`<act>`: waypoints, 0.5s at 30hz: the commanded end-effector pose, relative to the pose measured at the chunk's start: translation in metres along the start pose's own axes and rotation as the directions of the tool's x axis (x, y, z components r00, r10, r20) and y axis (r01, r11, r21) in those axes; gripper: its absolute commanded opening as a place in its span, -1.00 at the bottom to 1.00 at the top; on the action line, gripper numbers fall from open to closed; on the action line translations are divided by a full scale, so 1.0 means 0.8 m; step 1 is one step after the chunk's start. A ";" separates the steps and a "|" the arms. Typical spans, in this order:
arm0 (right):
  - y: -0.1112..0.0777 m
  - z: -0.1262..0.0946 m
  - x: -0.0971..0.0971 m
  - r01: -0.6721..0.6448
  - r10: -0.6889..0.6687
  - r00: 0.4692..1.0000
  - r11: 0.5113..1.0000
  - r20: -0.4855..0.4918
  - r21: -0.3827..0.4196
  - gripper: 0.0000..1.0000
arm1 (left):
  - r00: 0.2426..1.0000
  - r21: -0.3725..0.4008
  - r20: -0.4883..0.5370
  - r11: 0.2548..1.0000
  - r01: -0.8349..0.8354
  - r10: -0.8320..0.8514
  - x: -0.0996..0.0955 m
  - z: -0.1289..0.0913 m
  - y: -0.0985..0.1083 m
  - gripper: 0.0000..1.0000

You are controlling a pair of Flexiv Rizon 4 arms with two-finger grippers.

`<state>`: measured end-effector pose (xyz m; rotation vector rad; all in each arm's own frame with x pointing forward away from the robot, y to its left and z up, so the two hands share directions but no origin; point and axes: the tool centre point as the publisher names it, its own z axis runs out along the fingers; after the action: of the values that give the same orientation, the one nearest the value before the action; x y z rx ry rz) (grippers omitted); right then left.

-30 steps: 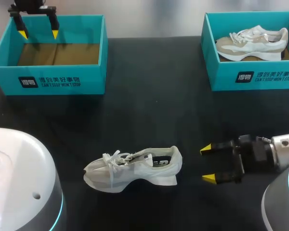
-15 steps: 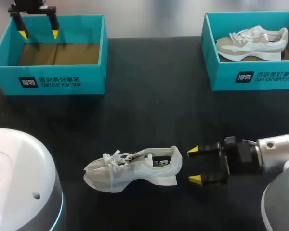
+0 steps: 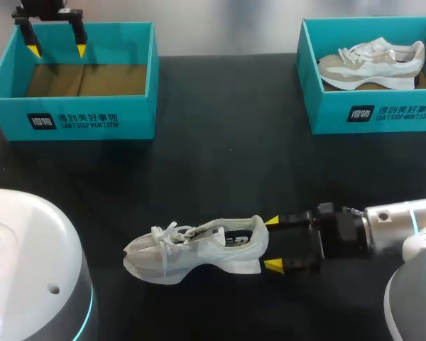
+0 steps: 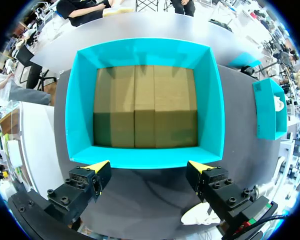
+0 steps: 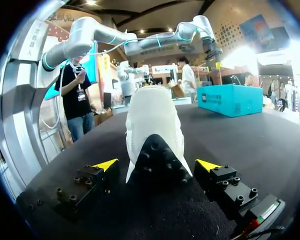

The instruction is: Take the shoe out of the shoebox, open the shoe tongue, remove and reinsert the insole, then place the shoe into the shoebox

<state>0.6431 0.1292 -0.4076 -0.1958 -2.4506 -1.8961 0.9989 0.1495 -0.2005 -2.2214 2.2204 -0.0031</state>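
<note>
Right gripper (image 3: 272, 243) advanced to heel; shoe (image 3: 195, 249) lies crosswise, toe pointing left.

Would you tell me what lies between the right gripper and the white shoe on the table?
Nothing does. The head view shows the open right gripper at the heel of the white shoe; the right wrist view shows the shoe's heel between the open fingers.

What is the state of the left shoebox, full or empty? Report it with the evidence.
Empty. The left shoebox shows only its bare brown floor in the head and left wrist views.
</note>
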 end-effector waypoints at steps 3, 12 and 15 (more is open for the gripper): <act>0.010 0.010 0.004 0.008 -0.008 1.000 1.000 0.005 0.004 1.00 | 1.000 -0.001 0.000 1.000 0.000 0.000 0.000 0.000 0.000 1.00; 0.013 0.025 0.006 0.010 -0.010 1.000 1.000 0.005 0.012 1.00 | 1.000 -0.001 0.000 1.000 0.000 0.000 0.000 0.000 0.000 1.00; 0.013 0.028 0.005 0.008 -0.008 1.000 1.000 0.004 0.013 1.00 | 1.000 -0.001 0.000 1.000 0.000 0.000 0.000 0.000 0.000 1.00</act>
<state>0.6392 0.1480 -0.4013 -0.1872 -2.4662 -1.8902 0.9989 0.1495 -0.2004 -2.2214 2.2204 -0.0031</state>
